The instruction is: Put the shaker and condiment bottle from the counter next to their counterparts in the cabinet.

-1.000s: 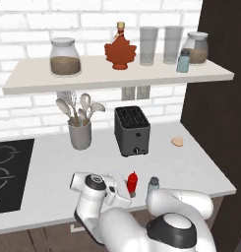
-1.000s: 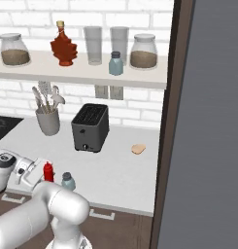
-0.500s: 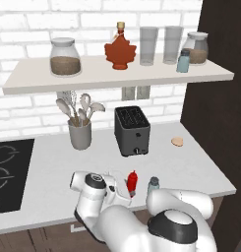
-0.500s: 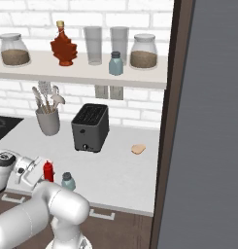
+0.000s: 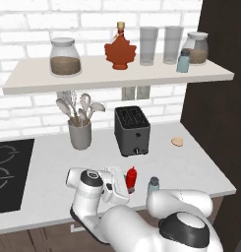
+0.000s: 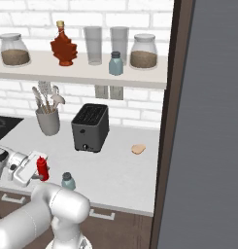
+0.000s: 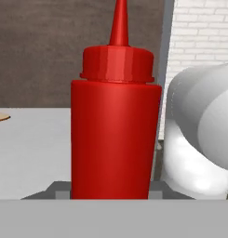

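In the left base view the white arm folds low over the front of the bench (image 5: 191, 162), its hand lying level and reaching sideways to the condiment bottle (image 5: 131, 178), which stands upright in front of the toaster (image 5: 132, 130); the pincer (image 5: 128, 183) sits at the bottle's body. The shaker (image 5: 153, 185) stands just beside the bottle, on the side away from the hand. On the cabinet (image 5: 117, 74) above the toaster stand the maple-leaf syrup bottle (image 5: 120, 49) and the second shaker (image 5: 183, 61). In the right base view the pincer (image 6: 41, 171) meets the red bottle (image 6: 42, 168) in front of the toaster (image 6: 90, 127), the shaker (image 6: 68, 181) close by. In the hand view the bottle (image 7: 114, 125) stands upright between the part-spread fingertips (image 7: 59, 188); whether they press it I cannot tell.
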Motion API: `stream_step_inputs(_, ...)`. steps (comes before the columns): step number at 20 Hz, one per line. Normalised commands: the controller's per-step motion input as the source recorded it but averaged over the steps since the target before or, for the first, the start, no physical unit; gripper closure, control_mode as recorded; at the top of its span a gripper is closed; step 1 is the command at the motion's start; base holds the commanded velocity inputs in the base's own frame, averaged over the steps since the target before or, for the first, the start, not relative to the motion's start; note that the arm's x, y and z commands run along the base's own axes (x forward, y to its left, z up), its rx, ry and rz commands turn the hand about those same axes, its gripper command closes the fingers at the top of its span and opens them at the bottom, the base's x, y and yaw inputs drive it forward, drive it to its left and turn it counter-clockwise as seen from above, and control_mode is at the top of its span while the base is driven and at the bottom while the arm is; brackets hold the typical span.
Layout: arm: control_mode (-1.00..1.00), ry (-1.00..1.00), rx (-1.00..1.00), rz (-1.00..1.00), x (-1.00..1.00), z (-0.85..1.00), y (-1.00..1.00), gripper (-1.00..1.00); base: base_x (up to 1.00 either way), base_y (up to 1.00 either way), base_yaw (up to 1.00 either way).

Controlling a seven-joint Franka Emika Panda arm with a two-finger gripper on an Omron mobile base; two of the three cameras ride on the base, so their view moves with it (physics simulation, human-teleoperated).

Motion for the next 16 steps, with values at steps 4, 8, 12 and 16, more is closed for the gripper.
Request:
stream_step_inputs(4,-1.00,-0.08,-0.01,0.00,-0.17,0.37,0.01,1.00,0.00,0.00,0.00)
stream_step_inputs(8,-1.00,-0.02,-0.04,0.00,-0.10,0.36,0.03,1.00,0.00,0.00,0.00)
stream_step_inputs(12,-1.00,0.00,-0.05,0.00,-0.07,0.36,0.01,1.00,0.00,0.00,0.00)
stream_step_inputs(16,-1.00,0.00,-0.06,0.00,-0.05,0.43,0.00,1.00,0.00,0.00,0.00)
